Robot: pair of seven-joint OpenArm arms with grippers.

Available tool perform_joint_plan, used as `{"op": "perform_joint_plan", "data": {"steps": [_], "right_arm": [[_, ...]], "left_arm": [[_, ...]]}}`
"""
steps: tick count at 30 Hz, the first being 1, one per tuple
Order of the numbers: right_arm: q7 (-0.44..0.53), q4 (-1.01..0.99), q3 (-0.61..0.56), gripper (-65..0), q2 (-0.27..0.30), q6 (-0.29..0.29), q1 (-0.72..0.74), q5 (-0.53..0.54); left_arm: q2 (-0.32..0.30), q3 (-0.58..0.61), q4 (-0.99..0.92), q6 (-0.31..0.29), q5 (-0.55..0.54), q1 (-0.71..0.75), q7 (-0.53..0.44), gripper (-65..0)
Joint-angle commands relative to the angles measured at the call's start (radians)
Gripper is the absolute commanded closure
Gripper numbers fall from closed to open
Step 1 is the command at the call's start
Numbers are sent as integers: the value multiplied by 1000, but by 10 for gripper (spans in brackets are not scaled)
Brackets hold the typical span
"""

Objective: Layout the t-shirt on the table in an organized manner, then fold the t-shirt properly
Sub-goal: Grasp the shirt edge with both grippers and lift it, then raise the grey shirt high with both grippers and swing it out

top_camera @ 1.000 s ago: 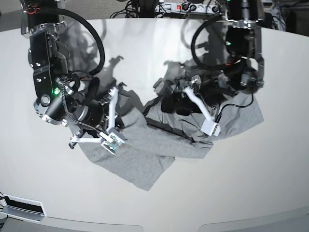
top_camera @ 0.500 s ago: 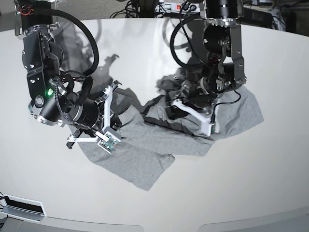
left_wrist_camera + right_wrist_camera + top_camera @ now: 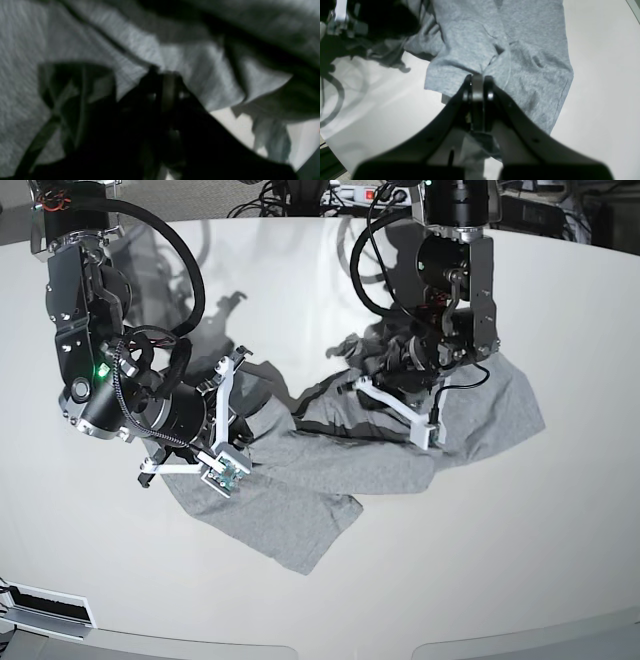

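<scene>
Since a second ago my left gripper has moved down and pinched the shirt, while my right gripper, fingers together, nips a fold to spread it on the table.

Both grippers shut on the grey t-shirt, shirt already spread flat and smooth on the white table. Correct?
Not quite. The t-shirt is not flat: the base view shows it bunched and creased across the table, with folds piled under the left gripper. The rest holds: the left gripper and right gripper are each shut on the grey fabric, per the wrist views.
</scene>
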Motion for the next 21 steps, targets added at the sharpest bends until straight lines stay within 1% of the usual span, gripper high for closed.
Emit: {"op": "perform_joint_plan", "data": {"steps": [1, 3, 5, 7, 9, 10, 12, 15, 18, 21], "right_arm": [[16, 13, 5, 0, 4, 0, 24, 14], [16, 13, 5, 0, 4, 3, 28, 14], [17, 13, 5, 0, 4, 3, 28, 14], [17, 13, 5, 0, 4, 3, 28, 13], [17, 13, 5, 0, 4, 3, 29, 5], [17, 13, 6, 0, 4, 1, 31, -7], [18, 13, 9, 0, 11, -25, 43, -41], [22, 13, 8, 0, 52, -77, 76, -95], [25, 13, 8, 0, 97, -114, 110, -125], [25, 13, 8, 0, 124, -117, 142, -121]], "left_arm": [[8, 3, 19, -19, -12, -32, 48, 0], [8, 3, 50, -64, -16, -55, 159, 0], [8, 3, 103, -139, -63, -73, 273, 0], [8, 3, 179, -222, -102, -82, 363, 0], [8, 3, 262, -289, -108, -82, 397, 0], [6, 5, 292, -300, -109, -79, 392, 0], [-34, 17, 328, -307, -107, -76, 373, 0], [-106, 18, 340, -325, -109, -75, 372, 0], [-216, 27, 340, -327, -141, -75, 373, 0], [-349, 64, 340, -362, -191, -78, 354, 0]]}}
